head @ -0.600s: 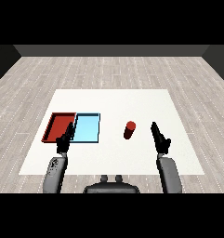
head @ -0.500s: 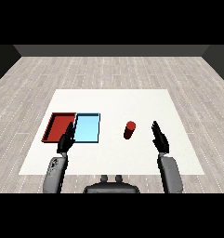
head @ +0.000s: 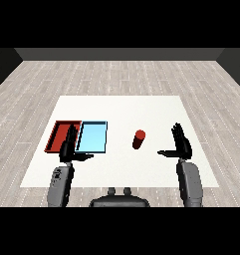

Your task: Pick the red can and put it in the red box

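The right hand [head: 181, 144] has spread open with its thumb out toward the red can [head: 139, 139], which stands upright to its left on the table [head: 121, 107], well apart from the red tray [head: 56, 135], so a reach looks ready; the left hand [head: 68, 147] hovers open near the trays.

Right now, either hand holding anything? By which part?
Nothing held. Right hand is open beside the red can, apart from it; left hand is open too.

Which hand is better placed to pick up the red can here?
The right hand: it is open beside the red can, thumb toward it. The left hand sits by the trays, with the light blue tray between it and the can.
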Robot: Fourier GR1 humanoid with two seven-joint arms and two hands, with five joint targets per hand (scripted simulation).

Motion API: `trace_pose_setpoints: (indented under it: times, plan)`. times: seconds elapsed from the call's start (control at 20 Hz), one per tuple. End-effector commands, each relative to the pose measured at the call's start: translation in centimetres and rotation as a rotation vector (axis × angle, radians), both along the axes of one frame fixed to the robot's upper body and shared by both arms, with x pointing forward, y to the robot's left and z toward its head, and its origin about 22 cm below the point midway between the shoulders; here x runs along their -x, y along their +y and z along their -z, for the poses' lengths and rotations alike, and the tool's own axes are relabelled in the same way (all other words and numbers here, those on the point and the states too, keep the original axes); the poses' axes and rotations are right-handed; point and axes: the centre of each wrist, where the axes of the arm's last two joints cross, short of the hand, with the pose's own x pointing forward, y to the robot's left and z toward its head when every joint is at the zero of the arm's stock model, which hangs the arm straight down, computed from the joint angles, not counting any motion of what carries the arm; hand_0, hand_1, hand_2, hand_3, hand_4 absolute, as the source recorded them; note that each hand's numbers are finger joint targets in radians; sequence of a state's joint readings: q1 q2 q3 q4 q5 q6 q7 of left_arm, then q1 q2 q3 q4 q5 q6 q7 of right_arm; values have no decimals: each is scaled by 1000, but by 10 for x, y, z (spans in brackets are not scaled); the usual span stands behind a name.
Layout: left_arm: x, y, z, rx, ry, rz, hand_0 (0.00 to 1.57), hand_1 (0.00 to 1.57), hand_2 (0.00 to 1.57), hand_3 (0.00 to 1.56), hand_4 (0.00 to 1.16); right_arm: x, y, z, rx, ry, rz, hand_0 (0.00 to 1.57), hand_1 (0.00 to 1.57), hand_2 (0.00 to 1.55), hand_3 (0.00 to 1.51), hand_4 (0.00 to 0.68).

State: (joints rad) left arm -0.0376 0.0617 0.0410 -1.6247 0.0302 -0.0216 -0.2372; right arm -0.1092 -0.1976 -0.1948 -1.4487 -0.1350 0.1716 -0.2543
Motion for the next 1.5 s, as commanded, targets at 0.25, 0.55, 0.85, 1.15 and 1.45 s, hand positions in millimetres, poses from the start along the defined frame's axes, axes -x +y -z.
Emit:
trace_pose_setpoints:
  times: [0.25, 0.55, 0.85, 1.15, 1.45]
  plan:
    - [4, -6, 30, 17, -115, 9, 0, 0, 0, 0, 0, -9, -21, 13, -22, -97, -29, 0, 0, 0, 0, 0]
    - [15, -25, 31, 57, -113, 14, 0, 0, 0, 0, 0, -23, -6, 9, -55, -60, -47, 0, 0, 0, 0, 0]
    - [-3, -3, 13, 53, -128, 39, 0, 0, 0, 0, 0, -34, 12, 15, -66, -16, -80, 0, 0, 0, 0, 0]
    - [-6, -13, 28, 83, -133, 29, 0, 0, 0, 0, 0, -31, -8, 43, -93, 18, -89, 0, 0, 0, 0, 0]
    - [-13, 1, 8, 76, -151, 19, 0, 0, 0, 0, 0, -41, 23, 49, -119, 58, -122, 0, 0, 0, 0, 0]
